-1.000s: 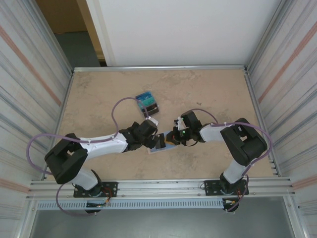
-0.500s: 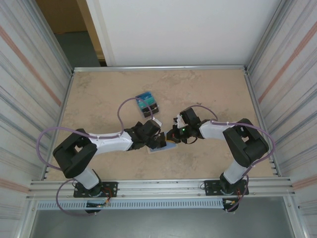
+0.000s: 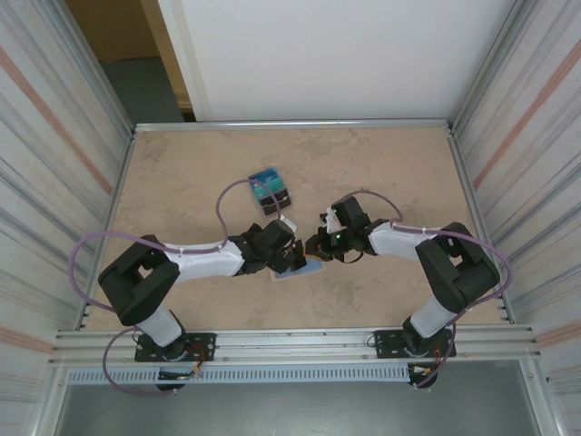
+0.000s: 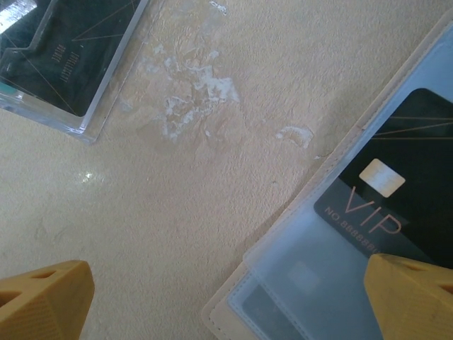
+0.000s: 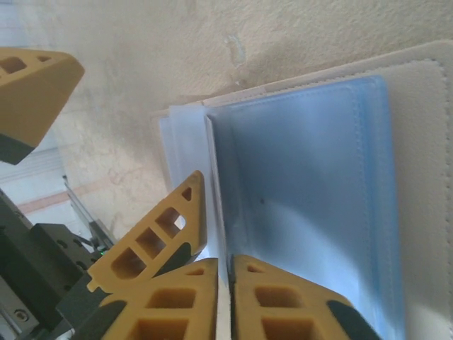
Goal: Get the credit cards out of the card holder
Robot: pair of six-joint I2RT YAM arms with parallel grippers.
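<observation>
card holder [image 5: 304,184] pinched by right end effector [image 5: 225,273], left end effector [image 4: 226,283] wide open

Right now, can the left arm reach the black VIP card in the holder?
Probably yes: the left gripper, jaws open, hangs above the card holder; nothing blocks the VIP card, though a clear sleeve partly covers it.

Left gripper [image 4: 225,283] shifted right, over card holder [image 4: 311,262].

This is a robotics lab test cell. Corrugated panel walls [image 3: 54,154] stand either side of the left gripper [image 3: 292,258] and right gripper [image 3: 317,247]. Aluminium framing [image 3: 290,124] edges the beige table [image 3: 182,182] beneath them, and cabled robot arms [image 3: 195,263] bolt to a slotted rail [image 3: 290,343] behind them.
</observation>
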